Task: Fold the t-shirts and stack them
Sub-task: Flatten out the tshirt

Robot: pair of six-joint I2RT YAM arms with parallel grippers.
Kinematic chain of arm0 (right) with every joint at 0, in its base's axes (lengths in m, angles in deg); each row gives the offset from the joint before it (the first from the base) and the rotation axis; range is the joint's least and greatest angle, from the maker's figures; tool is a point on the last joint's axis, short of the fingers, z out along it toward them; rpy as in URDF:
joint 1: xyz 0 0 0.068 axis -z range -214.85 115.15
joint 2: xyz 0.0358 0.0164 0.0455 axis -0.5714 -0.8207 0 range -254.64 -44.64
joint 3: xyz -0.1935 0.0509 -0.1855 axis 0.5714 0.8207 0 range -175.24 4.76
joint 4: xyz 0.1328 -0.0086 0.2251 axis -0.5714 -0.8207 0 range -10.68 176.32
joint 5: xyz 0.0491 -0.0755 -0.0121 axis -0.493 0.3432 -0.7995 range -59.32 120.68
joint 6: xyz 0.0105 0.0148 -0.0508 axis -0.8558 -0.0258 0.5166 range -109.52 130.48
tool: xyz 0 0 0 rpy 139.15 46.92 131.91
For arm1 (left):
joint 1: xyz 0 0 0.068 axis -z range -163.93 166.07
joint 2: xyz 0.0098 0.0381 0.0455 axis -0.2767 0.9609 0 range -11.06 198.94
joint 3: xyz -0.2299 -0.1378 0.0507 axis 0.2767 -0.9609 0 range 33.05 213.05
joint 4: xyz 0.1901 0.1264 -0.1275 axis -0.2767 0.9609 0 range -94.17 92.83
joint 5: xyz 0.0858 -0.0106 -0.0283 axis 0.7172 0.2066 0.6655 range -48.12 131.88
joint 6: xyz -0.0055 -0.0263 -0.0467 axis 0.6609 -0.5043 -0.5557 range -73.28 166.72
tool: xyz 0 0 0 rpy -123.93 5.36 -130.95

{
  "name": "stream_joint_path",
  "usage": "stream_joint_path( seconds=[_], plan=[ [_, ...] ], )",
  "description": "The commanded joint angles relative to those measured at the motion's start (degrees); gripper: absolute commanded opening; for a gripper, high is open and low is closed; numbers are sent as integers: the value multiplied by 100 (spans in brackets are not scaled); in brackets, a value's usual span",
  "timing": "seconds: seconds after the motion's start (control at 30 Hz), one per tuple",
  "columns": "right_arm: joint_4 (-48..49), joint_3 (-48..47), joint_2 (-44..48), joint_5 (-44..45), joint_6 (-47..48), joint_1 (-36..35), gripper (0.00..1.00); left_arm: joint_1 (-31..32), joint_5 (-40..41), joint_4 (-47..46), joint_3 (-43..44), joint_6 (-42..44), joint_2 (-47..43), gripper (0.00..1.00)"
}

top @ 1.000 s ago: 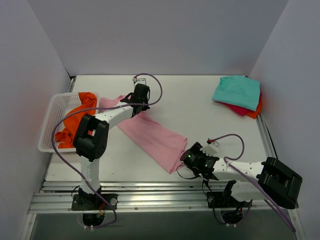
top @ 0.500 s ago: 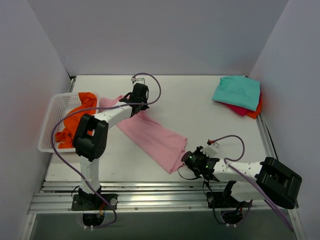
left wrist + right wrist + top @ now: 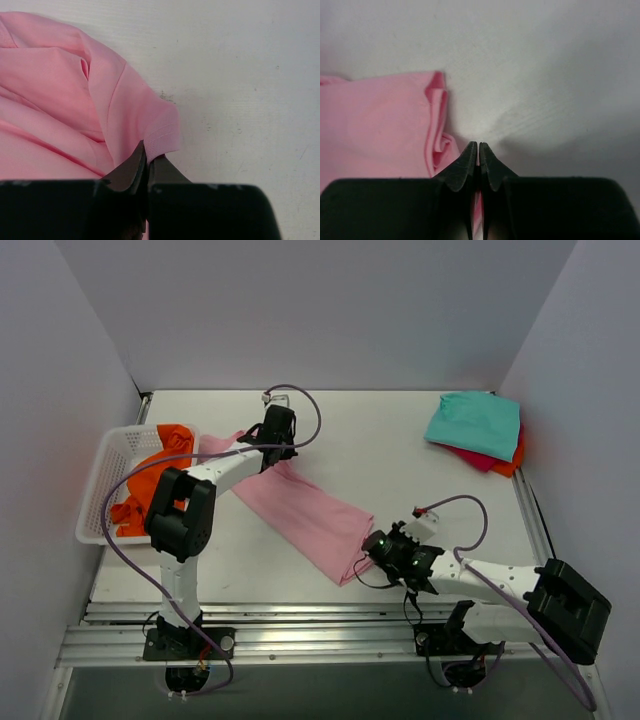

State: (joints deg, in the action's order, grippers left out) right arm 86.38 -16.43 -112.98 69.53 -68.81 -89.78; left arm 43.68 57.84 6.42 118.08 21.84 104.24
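The light pink t-shirt (image 3: 300, 508) lies folded lengthwise as a diagonal band across the table. My left gripper (image 3: 276, 452) is shut on its sleeve hem (image 3: 162, 142) at the far end. At the near end my right gripper (image 3: 372, 558) is shut on the shirt's corner, with pink cloth (image 3: 436, 145) showing between the fingers (image 3: 465, 165). A folded teal t-shirt (image 3: 475, 423) rests on a red one (image 3: 482, 462) at the back right. The bright orange t-shirt (image 3: 150, 480) is crumpled in the basket.
The white mesh basket (image 3: 98, 485) stands at the table's left edge. Grey walls close in the left, back and right. A metal rail (image 3: 300, 630) runs along the near edge by the arm bases.
My right gripper has closed on the pink shirt's near corner and moved slightly up and left. The left gripper has stayed shut on the sleeve.
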Motion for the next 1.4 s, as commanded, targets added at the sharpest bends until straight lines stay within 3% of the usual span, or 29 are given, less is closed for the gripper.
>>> stream_joint_path(
  seconds=[0.0,0.13,0.17,0.3,0.47,0.7,0.83,1.0,1.2,1.37],
  plan=[
    [-647,-789,382,720,825,473,0,-37,-173,57,557,1,-377,2],
    [-77,-1596,226,511,2343,1615,0,-37,-226,451,1084,80,-763,2],
    [246,-1747,137,362,2548,2061,0,-46,-234,531,1207,115,-834,2],
    [338,-2792,-425,289,3147,2750,0,-37,-217,900,1962,405,-1473,2],
    [232,-3837,-532,649,3375,2962,0,-19,-146,901,1851,607,-2704,2],
    [407,-4962,-409,765,4094,3156,0,33,-147,619,927,853,-4909,2],
    [232,-5737,-181,721,4447,3156,0,200,380,743,796,977,-5491,3],
    [118,-6028,722,317,4650,3138,0,499,275,917,619,819,-6168,4],
    [205,-6204,1979,-578,5054,3138,0,780,12,1655,1067,520,-6459,4],
    [-162,-6704,2307,-923,5274,3156,0,859,90,1903,1200,467,-6477,4]
  ],
)
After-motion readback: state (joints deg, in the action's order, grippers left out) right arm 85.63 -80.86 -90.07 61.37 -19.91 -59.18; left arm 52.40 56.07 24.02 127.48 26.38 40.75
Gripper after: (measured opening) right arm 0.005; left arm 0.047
